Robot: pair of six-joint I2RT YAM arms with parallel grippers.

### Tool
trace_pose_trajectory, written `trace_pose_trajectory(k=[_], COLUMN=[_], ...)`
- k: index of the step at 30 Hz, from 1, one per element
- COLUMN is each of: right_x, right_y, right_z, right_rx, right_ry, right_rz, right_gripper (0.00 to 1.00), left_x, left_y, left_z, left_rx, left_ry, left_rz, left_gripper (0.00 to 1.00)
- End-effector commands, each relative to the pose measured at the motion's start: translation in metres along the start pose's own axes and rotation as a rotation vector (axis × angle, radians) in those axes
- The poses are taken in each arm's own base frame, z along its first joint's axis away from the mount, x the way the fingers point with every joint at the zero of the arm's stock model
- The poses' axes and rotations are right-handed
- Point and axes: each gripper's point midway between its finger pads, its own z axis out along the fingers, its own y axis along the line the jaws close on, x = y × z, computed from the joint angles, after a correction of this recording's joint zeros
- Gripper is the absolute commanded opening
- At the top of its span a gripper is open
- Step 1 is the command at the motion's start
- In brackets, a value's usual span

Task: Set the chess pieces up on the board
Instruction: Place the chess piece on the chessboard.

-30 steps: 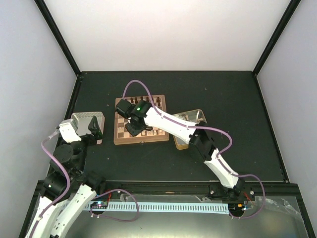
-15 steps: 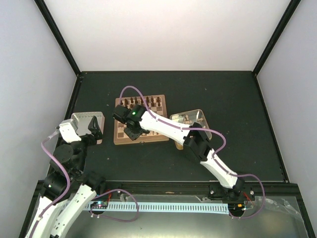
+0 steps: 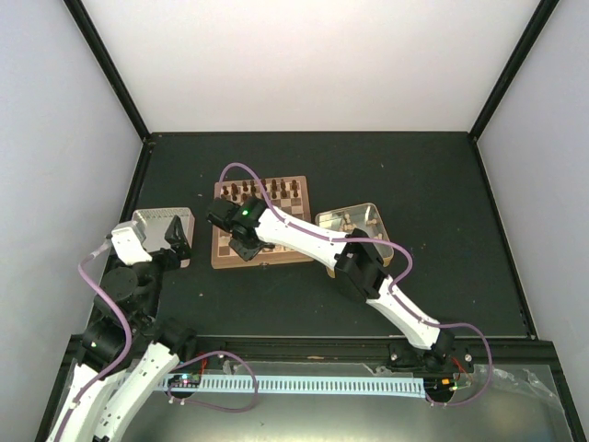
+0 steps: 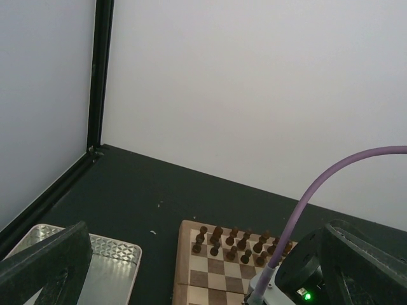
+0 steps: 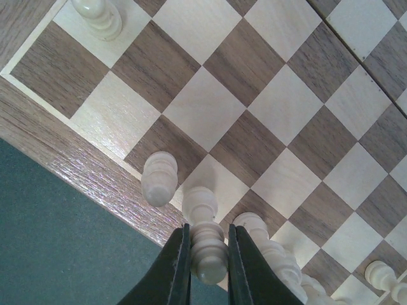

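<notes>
As left claw [image 4: 210, 254] gapes, right claw [image 5: 206, 232] pinches 1 chess piece [image 5: 205, 254].

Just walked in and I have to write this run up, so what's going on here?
The right hand is shut on a pale chess piece, holding it at the near-left edge row of the board, next to other pale pieces standing there. Dark pieces fill the far rows. The left hand is open and empty, by a metal tin left of the board. A second tin right of the board holds a few more pieces.
</notes>
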Motion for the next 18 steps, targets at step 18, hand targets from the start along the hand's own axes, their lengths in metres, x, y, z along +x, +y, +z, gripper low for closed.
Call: trace_pose_trajectory(k=[18], right_x=[-0.0045], right_y=[-0.0007], right_z=[0.0001], right_rx=[0.024], right_ry=[-0.019], right_rz=[-0.018], right_gripper=[0.25], left_x=[0.0046], left_y=[0.0008], left_z=[0.0035], left_rx=[-0.012], left_ry=[0.02], left_rz=[0.006], left_gripper=[0.99])
